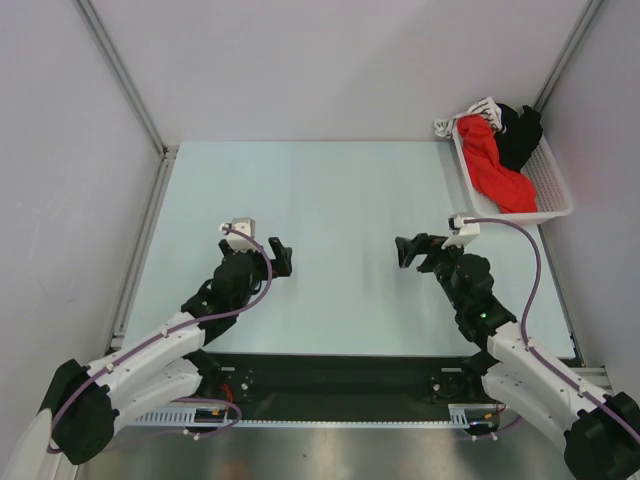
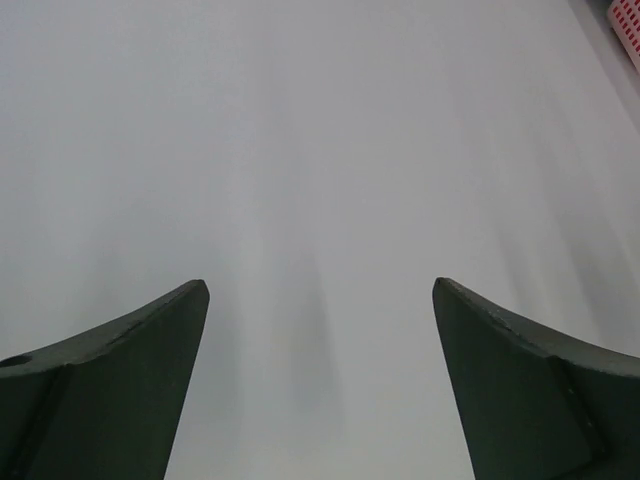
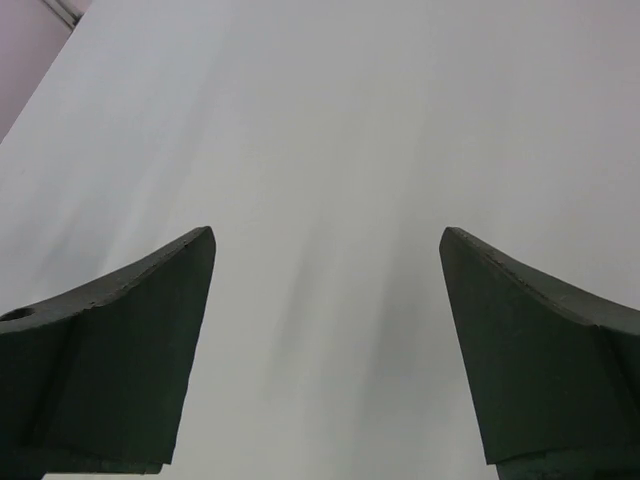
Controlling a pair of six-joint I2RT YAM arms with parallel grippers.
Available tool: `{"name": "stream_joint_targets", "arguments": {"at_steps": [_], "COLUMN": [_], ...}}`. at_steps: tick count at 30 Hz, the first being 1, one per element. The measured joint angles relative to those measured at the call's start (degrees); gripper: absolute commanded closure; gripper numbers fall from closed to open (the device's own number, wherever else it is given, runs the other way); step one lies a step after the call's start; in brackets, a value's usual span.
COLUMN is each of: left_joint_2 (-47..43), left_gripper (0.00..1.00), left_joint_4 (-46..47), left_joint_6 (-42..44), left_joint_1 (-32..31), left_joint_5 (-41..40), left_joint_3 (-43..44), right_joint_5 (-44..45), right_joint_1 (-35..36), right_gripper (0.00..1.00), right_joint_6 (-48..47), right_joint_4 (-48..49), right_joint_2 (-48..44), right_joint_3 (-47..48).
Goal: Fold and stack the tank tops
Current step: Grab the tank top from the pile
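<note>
Heaped in white mesh basket (image 1: pixel 552 183) at far right, light, limp tank tops (image 1: pixel 490 148), red tank top (image 1: pixel 505 185) likely best pinched at a loose fold; left gripper (image 1: pixel 281 258) and right gripper (image 1: pixel 408 250) splayed wide, empty.

Heaped tank tops (image 1: pixel 496 166), individual shapes indistinct

Upper right of frame: white mesh basket (image 1: pixel 552 180), holding red tank top (image 1: pixel 497 172), black garment (image 1: pixel 520 135), white patterned cloth (image 1: pixel 482 106) at far rim.
Centre: pale table (image 1: pixel 340 190).
Centre left: left gripper (image 1: pixel 280 257). Centre right: right gripper (image 1: pixel 408 250). Both empty, pointing toward the back of the table, well apart.
</note>
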Motion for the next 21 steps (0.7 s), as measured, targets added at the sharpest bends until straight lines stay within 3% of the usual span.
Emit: {"name": "stream_joint_targets", "arguments": {"at_steps": [8, 10, 16, 21], "left_joint_2": [0.0, -0.1, -0.1, 0.0], "left_gripper": [0.0, 0.0, 0.0, 0.0], "left_joint_4": [0.0, 0.0, 0.0, -0.1], "left_joint_6": [0.0, 0.0, 0.0, 0.0], "left_joint_1": [0.0, 0.0, 0.0, 0.0], "left_joint_5": [0.0, 0.0, 0.2, 0.5], "left_joint_3": [0.0, 0.0, 0.0, 0.0], "right_joint_5": [3.7, 2.6, -13.4, -16.6], "right_joint_1": [-2.0, -6.4, -30.9, -36.9], "right_gripper": [0.02, 0.03, 0.05, 0.08], "right_joint_6": [2.3, 3.4, 9.3, 12.0], "right_joint_4": [-6.9, -10.7, -15.3, -20.1], "right_joint_2": [4.4, 6.5, 12.4, 26.6], "right_joint_3": [4.3, 9.0, 21.8, 35.3]}}
